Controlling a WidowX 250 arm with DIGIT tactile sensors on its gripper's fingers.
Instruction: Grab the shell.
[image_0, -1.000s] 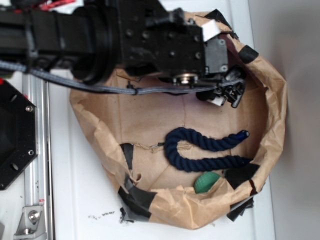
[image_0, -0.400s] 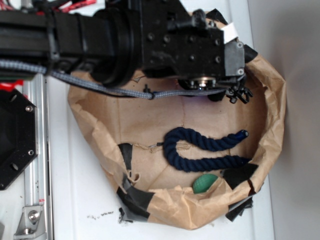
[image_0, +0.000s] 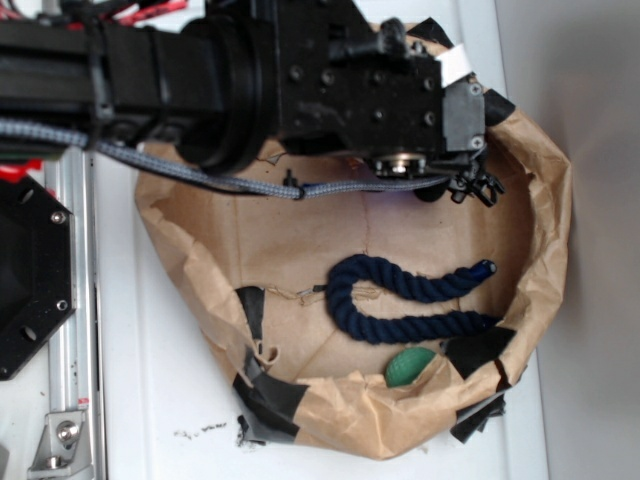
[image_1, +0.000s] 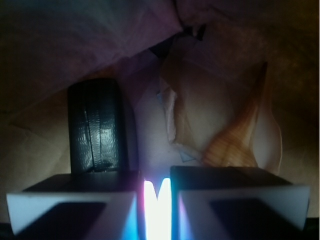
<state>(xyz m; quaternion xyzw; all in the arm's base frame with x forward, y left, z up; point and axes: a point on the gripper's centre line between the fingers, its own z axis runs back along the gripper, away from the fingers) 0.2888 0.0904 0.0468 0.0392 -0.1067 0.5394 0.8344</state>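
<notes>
We find the gripper (image_1: 157, 200) with its two pads nearly together, nothing between them. The shell (image_1: 240, 135) lies right of centre in the wrist view, beyond the right pad and offset from the gap. Risk, in our judgement: descending like this would nudge the shell aside. Count: one shell, one black block (image_1: 95, 125), one rope (image_0: 410, 300), one green ball (image_0: 408, 366).

In the wrist view the shell (image_1: 240, 137) lies right of the block (image_1: 95, 125), both just ahead of the tool (image_1: 156, 200). Rope (image_0: 400, 300) sits mid-bag (image_0: 545, 200), ball (image_0: 408, 366) tucked by its near wall.
</notes>
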